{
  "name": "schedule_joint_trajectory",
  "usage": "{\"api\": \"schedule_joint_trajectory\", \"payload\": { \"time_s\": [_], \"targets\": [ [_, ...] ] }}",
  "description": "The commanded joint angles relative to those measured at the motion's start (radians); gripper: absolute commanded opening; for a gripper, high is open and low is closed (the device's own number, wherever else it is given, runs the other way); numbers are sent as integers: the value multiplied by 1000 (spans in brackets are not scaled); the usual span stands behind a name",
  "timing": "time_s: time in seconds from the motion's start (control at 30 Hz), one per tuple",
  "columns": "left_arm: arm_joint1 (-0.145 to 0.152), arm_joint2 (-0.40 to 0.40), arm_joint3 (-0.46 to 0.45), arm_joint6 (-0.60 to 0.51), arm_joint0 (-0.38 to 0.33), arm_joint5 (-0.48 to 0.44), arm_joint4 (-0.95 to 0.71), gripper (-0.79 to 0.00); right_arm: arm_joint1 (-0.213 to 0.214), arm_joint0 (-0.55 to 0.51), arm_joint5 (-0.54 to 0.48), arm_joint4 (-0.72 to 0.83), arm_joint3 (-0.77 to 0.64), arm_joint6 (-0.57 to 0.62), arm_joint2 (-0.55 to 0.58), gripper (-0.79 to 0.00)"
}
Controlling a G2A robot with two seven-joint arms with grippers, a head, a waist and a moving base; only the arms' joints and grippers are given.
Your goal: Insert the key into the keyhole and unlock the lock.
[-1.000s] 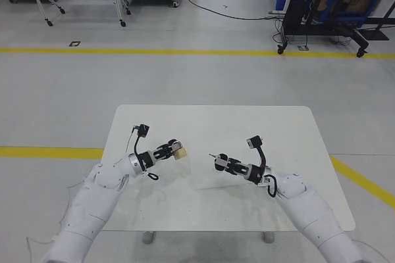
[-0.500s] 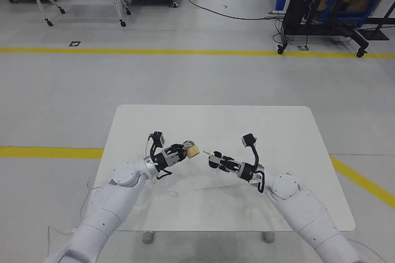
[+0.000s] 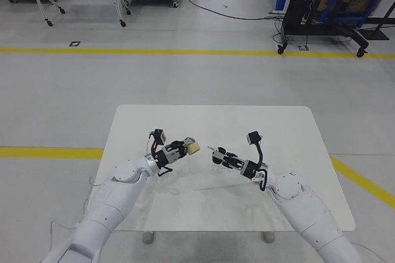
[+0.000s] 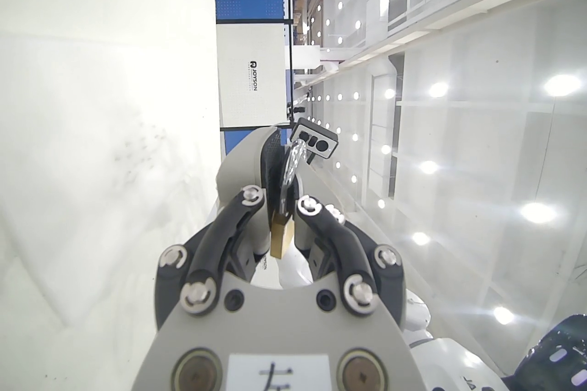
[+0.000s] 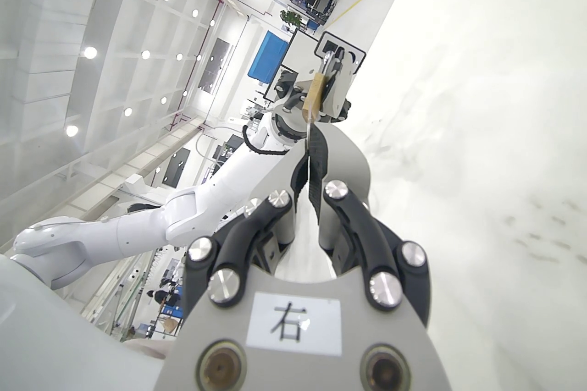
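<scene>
The left pincer (image 3: pixel 184 148) is clenched on the brass padlock (image 3: pixel 193 148) and holds it over the white worktop (image 3: pixel 283 131), just left of frame centre in the top view. The brass body projects beyond the fingertips. The right pincer (image 5: pixel 313 143) is clenched on the key (image 3: pixel 210 149), just right of centre. The key tip points toward the brass padlock. The two are near but apart.

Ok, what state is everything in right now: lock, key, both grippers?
lock: held in the air, no key in it yet.
key: held in the air, tip pointing at the lock, small gap between them.
left gripper: shut on the lock.
right gripper: shut on the key.
</scene>
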Motion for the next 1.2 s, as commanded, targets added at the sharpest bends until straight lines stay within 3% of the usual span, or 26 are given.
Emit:
{"api": "schedule_joint_trajectory", "payload": {
  "time_s": [0.0,0.27,0.53,0.73,1.17],
  "targets": [
    [-9,1,-9,60,25,-10,-57,-785,0,-1,34,-43,-6,-34,2,-785],
    [-75,111,35,270,-4,-56,-19,-785,0,-82,196,-165,-122,-255,31,-785],
    [-131,173,123,347,-54,-121,8,-785,-2,-139,407,-245,-246,-308,22,-785],
    [-147,170,171,370,-62,-186,34,-785,-8,-146,443,-255,-276,-322,11,-785],
    [-163,130,195,324,-49,-216,-4,-785,-21,-136,474,-232,-275,-316,0,-785]
  ]
}}
